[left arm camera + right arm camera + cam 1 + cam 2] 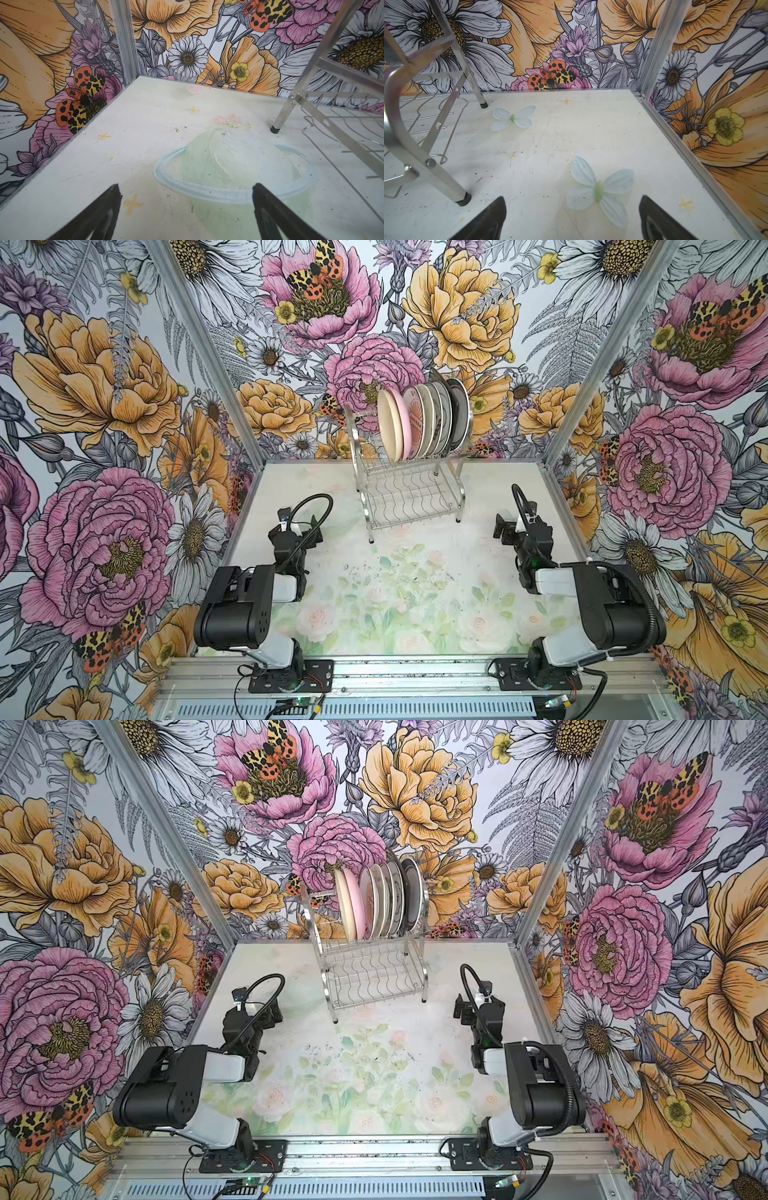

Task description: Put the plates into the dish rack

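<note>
Several plates [419, 423] [374, 903] stand on edge side by side in the upper tier of the dish rack [460, 493] [424, 977] at the back middle of the table, in both top views. A cream plate [388, 423] is leftmost, a pink one [402, 427] next to it, a dark one [457, 414] at the right. The lower tier is bare wire. My left gripper [309, 531] [186, 187] is open and empty, low over the table left of the rack. My right gripper [503, 526] [572, 199] is open and empty, right of the rack.
Floral walls with aluminium posts close in the table [415, 614] on the left, back and right. A rack leg [277, 124] stands close to the left gripper and another rack leg [463, 197] close to the right one. Both arms reach forward from the front rail.
</note>
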